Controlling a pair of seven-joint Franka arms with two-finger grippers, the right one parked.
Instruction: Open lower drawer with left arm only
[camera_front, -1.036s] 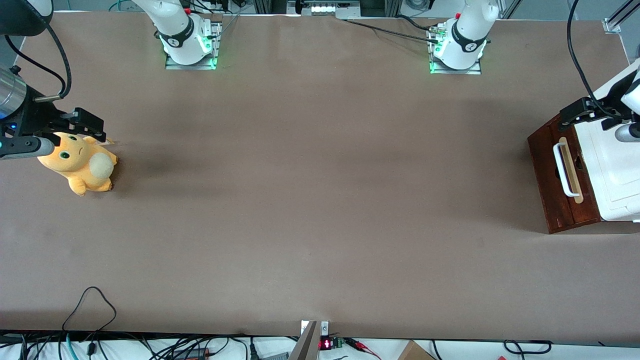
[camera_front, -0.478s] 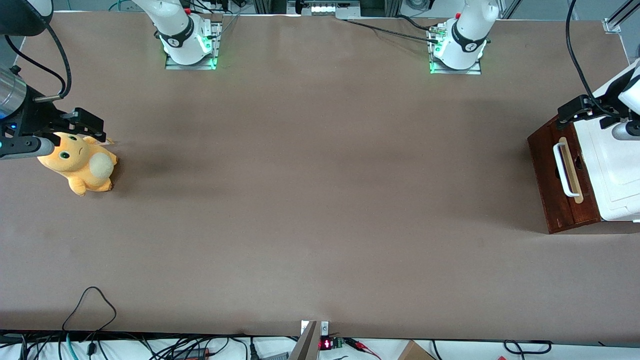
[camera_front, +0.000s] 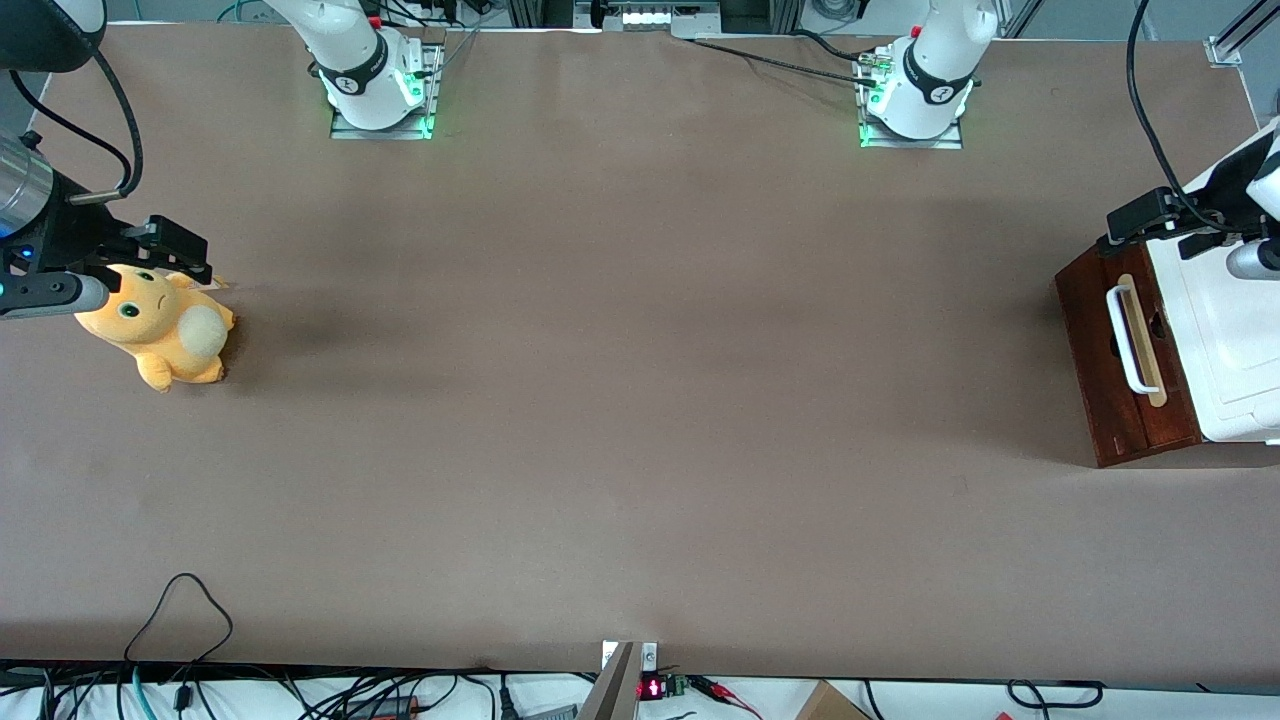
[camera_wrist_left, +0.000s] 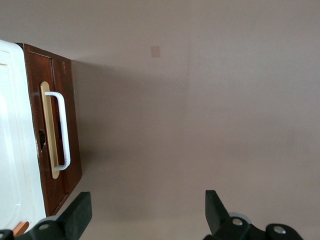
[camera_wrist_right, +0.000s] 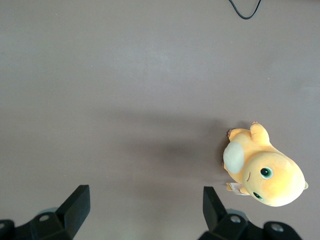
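Pincer (camera_front: 1150, 222) hangs above the cabinet's top corner, fingers spread. Lower drawer (camera_front: 1115, 370) below it, nearer the front camera, seemingly shut. Plush toy (camera_front: 160, 325) at the parked arm's end of the desk (camera_front: 640, 400).

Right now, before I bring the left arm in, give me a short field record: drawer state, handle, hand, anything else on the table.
lower drawer: shut, dark wooden front flush under the white top
handle: white loop on a pale strip, untouched
hand: open, above the cabinet's end that is farther from the front camera, holding nothing
contact: none with the handle yet
other item: orange plush toy toward the parked arm's end of the table
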